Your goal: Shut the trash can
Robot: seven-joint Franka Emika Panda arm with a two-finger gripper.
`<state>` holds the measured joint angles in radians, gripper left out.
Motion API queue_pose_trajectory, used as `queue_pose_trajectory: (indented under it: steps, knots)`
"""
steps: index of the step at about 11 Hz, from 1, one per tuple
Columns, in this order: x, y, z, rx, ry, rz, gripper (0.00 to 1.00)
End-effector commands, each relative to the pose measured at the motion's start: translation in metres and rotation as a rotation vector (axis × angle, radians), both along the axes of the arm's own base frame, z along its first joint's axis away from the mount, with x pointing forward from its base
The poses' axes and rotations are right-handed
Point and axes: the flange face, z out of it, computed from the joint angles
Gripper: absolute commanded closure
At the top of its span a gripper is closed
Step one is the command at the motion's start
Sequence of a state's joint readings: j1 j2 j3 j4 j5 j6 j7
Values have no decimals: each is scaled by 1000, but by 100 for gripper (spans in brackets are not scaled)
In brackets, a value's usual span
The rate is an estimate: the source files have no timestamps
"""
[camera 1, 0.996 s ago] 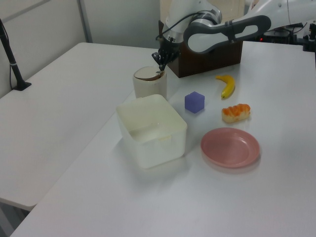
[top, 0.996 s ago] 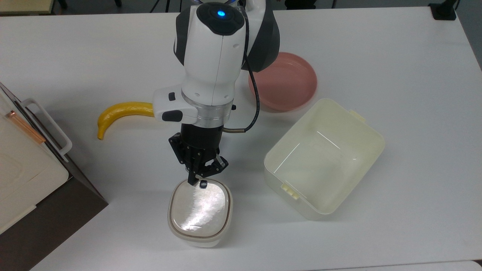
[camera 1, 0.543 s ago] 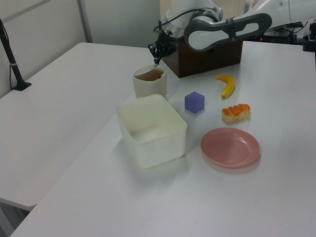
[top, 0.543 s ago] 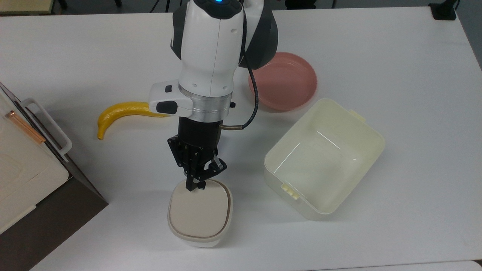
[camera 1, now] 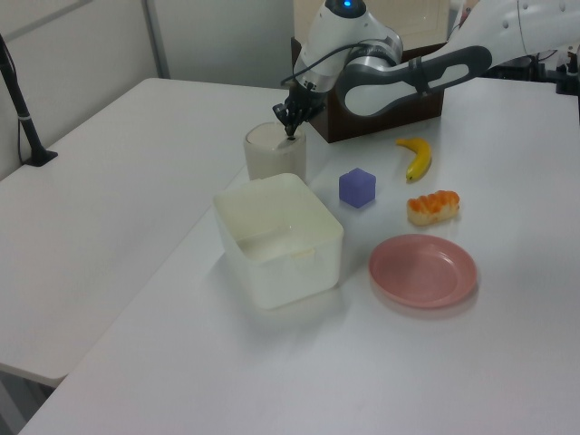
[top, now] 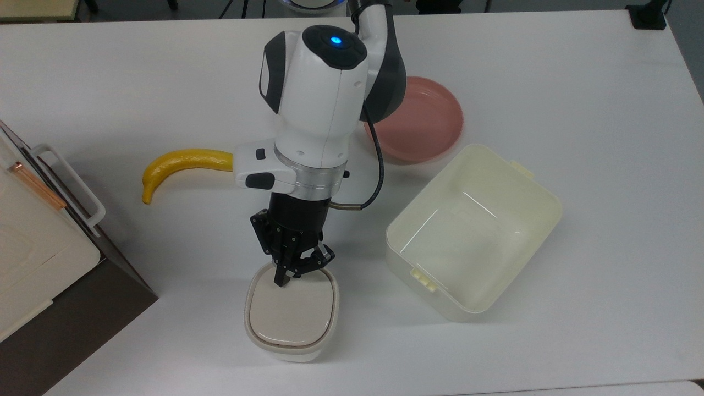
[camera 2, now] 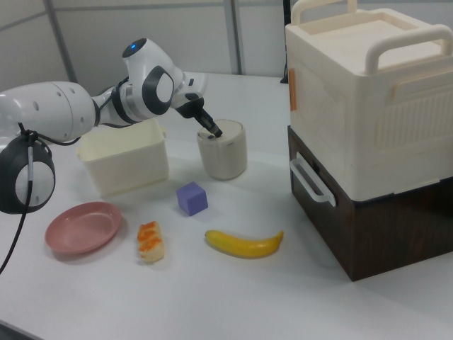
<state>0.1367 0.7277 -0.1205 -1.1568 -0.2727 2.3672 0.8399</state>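
Our gripper [top: 281, 279] fingers pinched together, empty, tip pressing flat lid of one trash can [top: 291, 319]; one tub [top: 473, 231], one banana [top: 181, 165].

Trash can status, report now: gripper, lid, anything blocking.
Gripper tip down on the lid's edge. Trash can lid lies flat, looks closed. Nothing in the way; pale-yellow tub stands apart.

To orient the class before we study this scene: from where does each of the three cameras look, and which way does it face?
Top view: overhead, facing down on the trash can; arm and pincer.
Left view: raised, beyond the pink plate, facing the brown box; arm reaches in.
Right view: raised, near the banana, facing the tub; whole arm.
All share the trash can.
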Motion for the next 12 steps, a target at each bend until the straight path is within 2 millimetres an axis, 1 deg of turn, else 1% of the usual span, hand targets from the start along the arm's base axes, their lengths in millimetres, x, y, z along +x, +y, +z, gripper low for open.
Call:
queue_pose_trajectory:
  steps: [1, 2, 3, 4, 5, 6, 7, 8, 9, 10, 11, 12]
  knots:
    - [-10, 2, -30, -30, 60, 14, 100]
    - [-10, 3, -30, -12, 57, 3, 100]
    - [-10, 3, -13, 21, 26, -20, 100]
    - [-14, 1, 21, 81, -19, -48, 92]
    - [-22, -3, 68, 153, -72, -68, 91]
    - [-34, -8, 107, 197, -85, -79, 87]
    - [-45, -16, 127, 211, -51, -63, 87]
    - [-55, -21, 148, 230, -31, -18, 84]
    - [-71, -32, 166, 222, 26, 57, 83]
    - [-85, -38, 171, 205, 131, 157, 79]
    - [-104, -50, 180, 192, 234, 248, 78]
    - [-126, -58, 178, 178, 355, 338, 71]
